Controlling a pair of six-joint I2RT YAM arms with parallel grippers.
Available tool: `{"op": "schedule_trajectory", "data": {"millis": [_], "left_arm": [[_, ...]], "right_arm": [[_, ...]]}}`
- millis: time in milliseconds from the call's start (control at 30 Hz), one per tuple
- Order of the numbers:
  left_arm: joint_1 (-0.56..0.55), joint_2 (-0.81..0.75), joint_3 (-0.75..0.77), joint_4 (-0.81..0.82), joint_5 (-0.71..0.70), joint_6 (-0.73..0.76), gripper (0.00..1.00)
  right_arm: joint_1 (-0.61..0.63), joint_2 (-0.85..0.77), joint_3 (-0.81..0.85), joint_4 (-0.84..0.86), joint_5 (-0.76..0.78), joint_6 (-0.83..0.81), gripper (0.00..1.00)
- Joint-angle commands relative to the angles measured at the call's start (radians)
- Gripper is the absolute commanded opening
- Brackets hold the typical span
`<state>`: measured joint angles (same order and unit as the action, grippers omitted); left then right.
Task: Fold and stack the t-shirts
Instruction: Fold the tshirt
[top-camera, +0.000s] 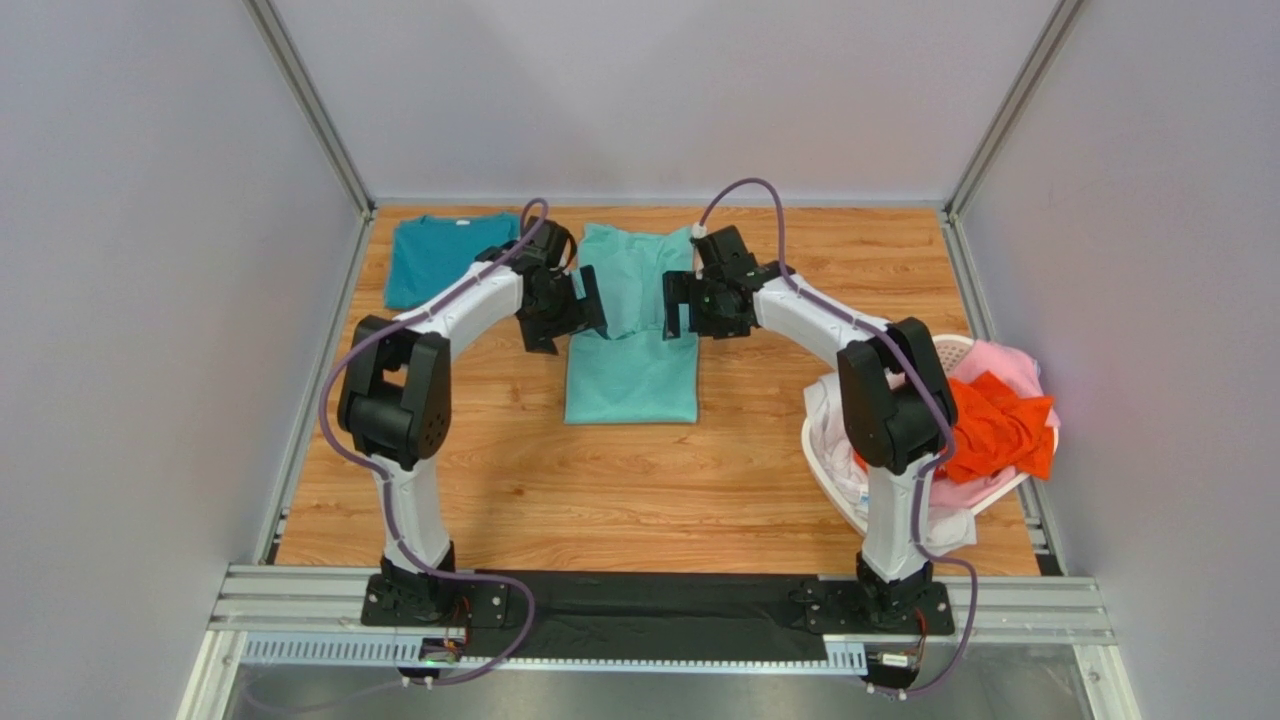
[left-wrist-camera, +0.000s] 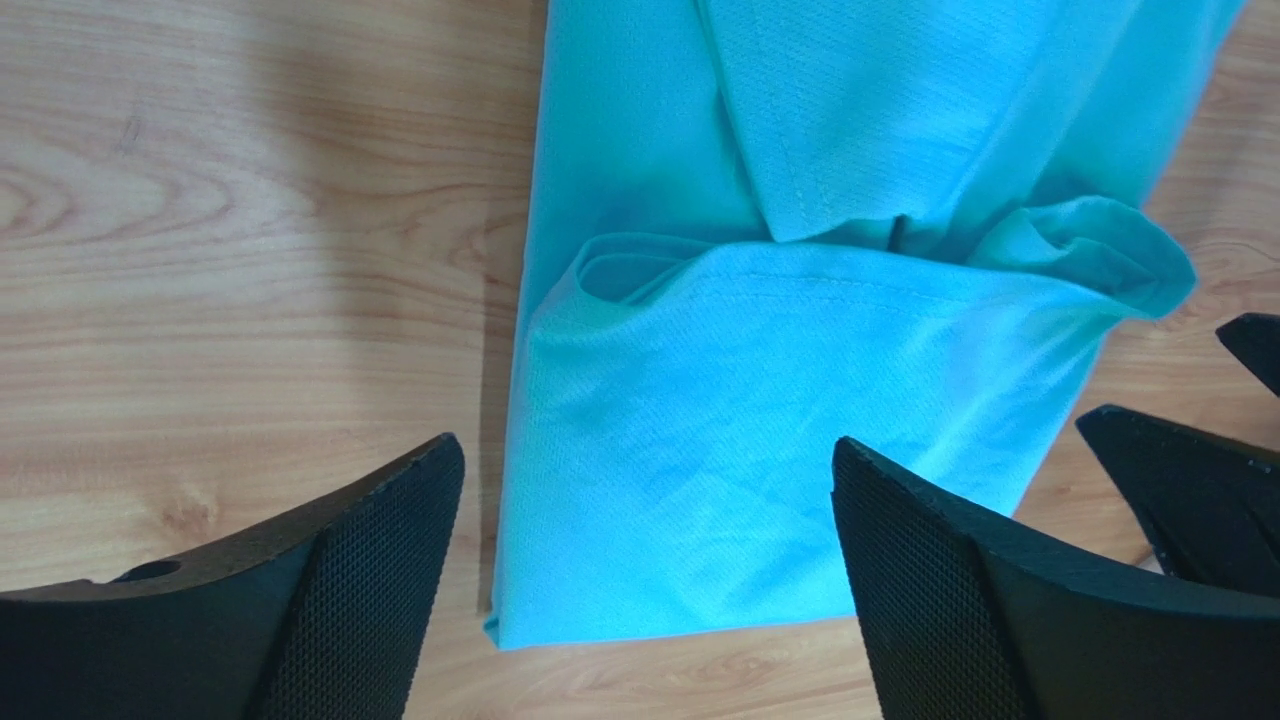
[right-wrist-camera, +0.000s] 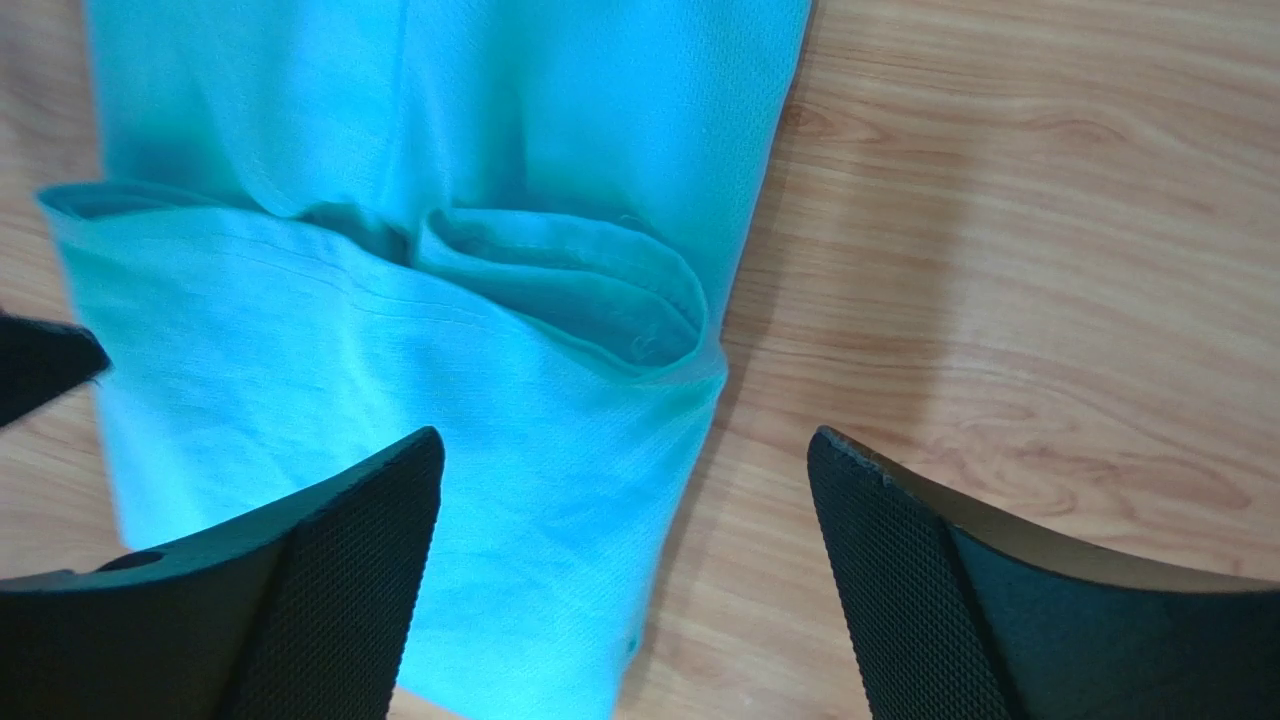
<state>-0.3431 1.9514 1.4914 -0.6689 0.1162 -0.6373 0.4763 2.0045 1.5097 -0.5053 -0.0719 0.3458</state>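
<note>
A light mint-aqua t-shirt (top-camera: 633, 333) lies as a long narrow strip in the middle of the wooden table, its near end folded over itself. My left gripper (top-camera: 580, 305) is open above the strip's left edge; in the left wrist view the cloth (left-wrist-camera: 751, 405) lies between and below the empty fingers. My right gripper (top-camera: 679, 305) is open above the strip's right edge; the cloth (right-wrist-camera: 451, 375) shows in the right wrist view. A darker teal t-shirt (top-camera: 439, 255) lies folded at the far left. Orange (top-camera: 995, 428), pink (top-camera: 1010, 366) and white (top-camera: 944, 518) shirts fill the basket.
A white plastic laundry basket (top-camera: 819, 455) stands at the right edge of the table, next to my right arm's upper link. Grey walls close the table on three sides. Bare wood (top-camera: 631, 495) lies between the mint shirt and the arm bases.
</note>
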Motion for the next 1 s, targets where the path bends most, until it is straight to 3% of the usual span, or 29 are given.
{"op": "schedule_trajectory", "data": {"millis": [0, 367, 533, 967], "left_arm": [[0.004, -0.146, -0.032, 0.008, 0.014, -0.009, 1.00], [-0.063, -0.474, -0.431, 0.081, 0.048, -0.042, 1.00], [-0.065, -0.566, -0.601, 0.130, 0.010, -0.067, 1.00], [-0.048, -0.525, -0.632, 0.187, -0.082, -0.098, 1.00]], "right_arm": [[0.002, -0.148, -0.020, 0.024, -0.011, -0.007, 1.00], [0.136, -0.424, -0.339, 0.088, -0.035, 0.065, 1.00], [0.159, -0.475, -0.483, 0.132, -0.039, 0.120, 1.00], [0.157, -0.434, -0.519, 0.136, 0.107, 0.219, 1.00]]}}
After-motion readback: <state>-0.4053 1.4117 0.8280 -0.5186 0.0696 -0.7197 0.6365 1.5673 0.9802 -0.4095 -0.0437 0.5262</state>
